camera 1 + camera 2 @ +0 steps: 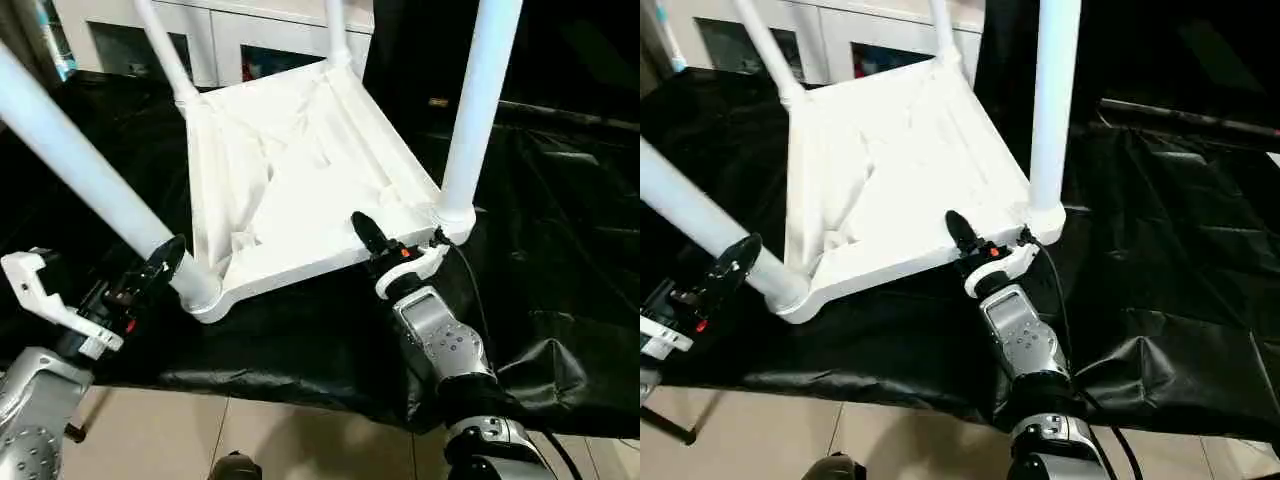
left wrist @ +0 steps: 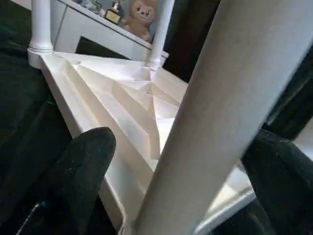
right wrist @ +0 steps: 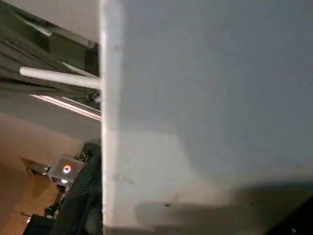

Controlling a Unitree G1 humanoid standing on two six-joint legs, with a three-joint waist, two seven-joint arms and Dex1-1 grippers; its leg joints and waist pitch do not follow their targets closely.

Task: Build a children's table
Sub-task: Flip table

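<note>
Lying upside down, white ribbed tabletop (image 1: 300, 170) with four upright legs (image 1: 478, 100)

One tabletop (image 1: 300, 170) — white, ribbed, lying upside down on one black sheet (image 1: 560, 280) that drapes the counter. Four legs stand in its corner sockets: near-left leg (image 1: 80, 165), far-left leg (image 1: 165, 50), far-right leg (image 1: 337, 30) and near-right leg (image 1: 475, 110). Two robot arms reach in, each ending in one pincer — left pincer (image 1: 150, 275) and right pincer (image 1: 375, 240) — and each pincer has two black fingers; both fingers (image 2: 73, 181) of the left one flank the near-left leg in the left wrist view. One white cabinet (image 1: 230, 40) stands behind, carrying one plush bear (image 2: 142, 17) and one small trophy (image 2: 115, 12).
</note>
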